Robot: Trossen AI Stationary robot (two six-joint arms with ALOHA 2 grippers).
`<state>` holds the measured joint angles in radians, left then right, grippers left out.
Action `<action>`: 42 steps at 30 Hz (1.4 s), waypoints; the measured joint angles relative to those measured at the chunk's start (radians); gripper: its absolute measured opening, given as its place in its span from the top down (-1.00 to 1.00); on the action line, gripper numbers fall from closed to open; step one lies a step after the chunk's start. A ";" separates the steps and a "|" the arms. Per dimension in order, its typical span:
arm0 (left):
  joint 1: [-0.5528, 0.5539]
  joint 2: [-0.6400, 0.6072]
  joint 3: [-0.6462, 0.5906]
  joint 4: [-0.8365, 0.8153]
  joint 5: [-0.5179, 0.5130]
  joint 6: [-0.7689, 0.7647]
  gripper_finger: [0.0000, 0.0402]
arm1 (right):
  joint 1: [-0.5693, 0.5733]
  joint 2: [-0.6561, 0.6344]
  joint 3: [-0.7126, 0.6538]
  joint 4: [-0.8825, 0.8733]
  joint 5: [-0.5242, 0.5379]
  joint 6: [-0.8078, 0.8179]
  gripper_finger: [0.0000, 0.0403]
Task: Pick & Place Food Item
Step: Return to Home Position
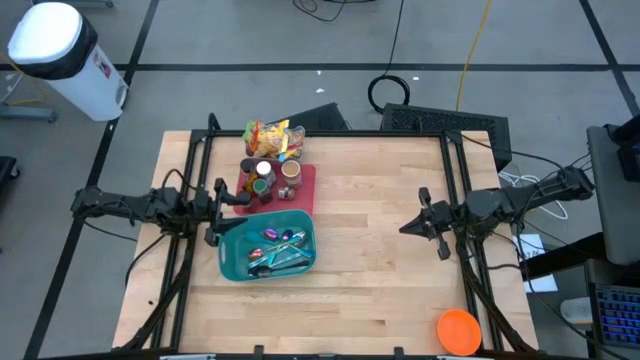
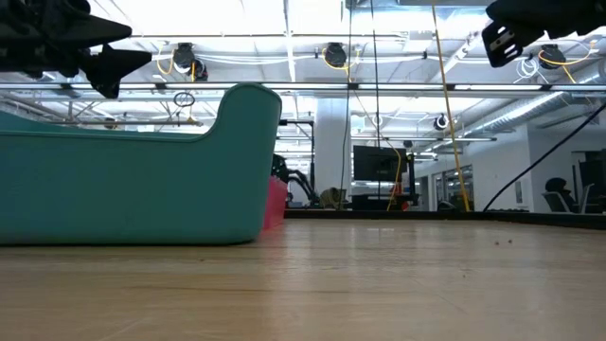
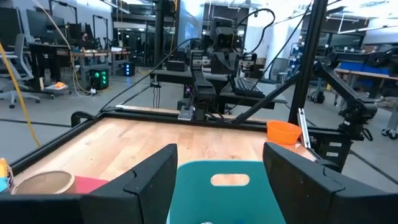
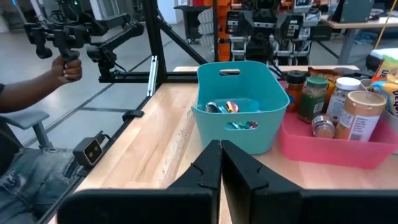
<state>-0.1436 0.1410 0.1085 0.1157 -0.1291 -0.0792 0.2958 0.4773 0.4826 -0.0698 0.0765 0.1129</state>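
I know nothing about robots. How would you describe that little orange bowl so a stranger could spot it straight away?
Start with the wooden table seen from above. The teal bin and the pink tray of jars crowd its left half; the orange bowl sits alone at the opposite, lower right corner in that view. It is the only round, plain orange thing on the table.

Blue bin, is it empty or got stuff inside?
Not empty. The high view shows colourful spoons lying inside the bin, which stands upright on the table.
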 joint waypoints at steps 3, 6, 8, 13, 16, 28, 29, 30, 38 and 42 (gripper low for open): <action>0.000 0.000 0.000 -0.012 0.000 -0.001 -0.21 | 0.000 -0.025 -0.017 0.000 0.001 -0.013 0.98; -0.001 0.001 0.000 -0.017 0.000 -0.010 -0.21 | 0.000 -0.055 -0.043 -0.001 0.008 -0.034 0.98; -0.001 0.002 0.000 -0.016 0.001 -0.019 -0.21 | 0.000 -0.077 -0.067 0.011 0.038 -0.049 0.98; -0.001 0.002 0.000 -0.024 0.001 -0.020 -0.21 | 0.000 -0.129 -0.159 0.115 0.133 -0.083 0.98; -0.002 0.002 0.000 -0.028 0.001 -0.020 -0.21 | -0.002 -0.160 -0.217 0.197 0.134 -0.104 0.98; -0.002 0.002 -0.001 -0.025 0.000 -0.008 -0.21 | -0.002 -0.276 -0.289 0.213 0.121 -0.107 0.98; -0.002 0.002 -0.001 -0.018 0.001 -0.005 -0.21 | -0.002 -0.285 -0.289 0.210 0.102 -0.107 0.98; -0.002 0.002 -0.001 -0.010 0.000 0.000 -0.21 | -0.002 -0.294 -0.289 0.207 0.083 -0.107 0.98; -0.002 0.000 -0.001 -0.017 0.000 0.008 -0.21 | -0.002 -0.364 -0.289 0.164 -0.003 -0.107 0.98; -0.002 0.000 -0.002 -0.016 0.000 0.006 -0.21 | -0.002 -0.373 -0.291 0.147 -0.003 -0.102 0.98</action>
<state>-0.1452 0.1410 0.1070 0.0994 -0.1291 -0.0731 0.2935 0.1040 0.1921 0.0769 0.0738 0.0107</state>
